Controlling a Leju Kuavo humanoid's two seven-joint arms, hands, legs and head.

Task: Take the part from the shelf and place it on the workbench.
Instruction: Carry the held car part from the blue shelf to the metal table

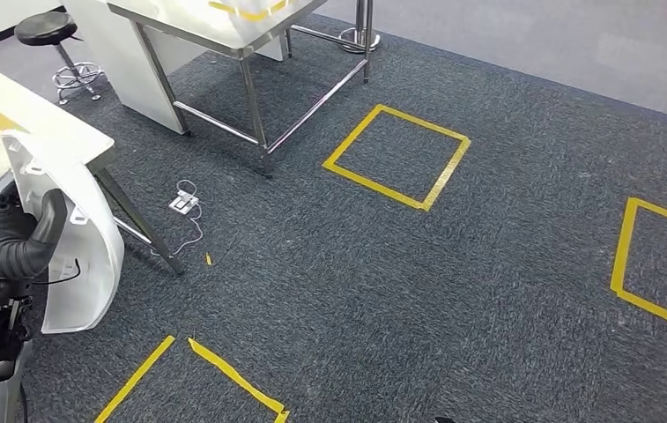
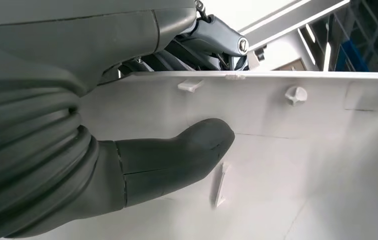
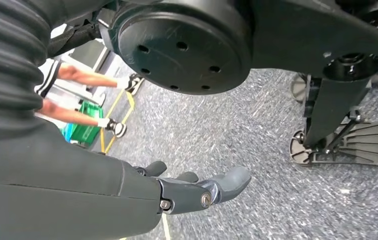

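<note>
- Dark grey carpet [image 1: 329, 291] marked with yellow tape squares [image 1: 397, 157]; steel-legged tables beyond, a black stool [image 1: 48, 31] at far left.
- At far left of the head view, a white workbench [image 1: 12, 115] with a strip of yellow tape on top; near its legs, a small white power strip [image 1: 183, 203] with its cable on the carpet.
- Just beside the workbench edge, held low at the robot's left side: the white moulded panel [image 1: 78, 256], the task's part. Gripped by the left hand [image 1: 12, 242], thick grey thumb [image 2: 177, 152] pressed flat on the ribbed inner face, darker fingers over the upper rim.
- Judged stage: part off the shelf and carried to the workbench; setting it down on the top and letting go not yet done.
- In the right wrist view, right hand [image 3: 196, 190] hanging over carpet, fingers loosely apart, holding nothing; a person's legs [image 3: 84, 97] in the background.
</note>
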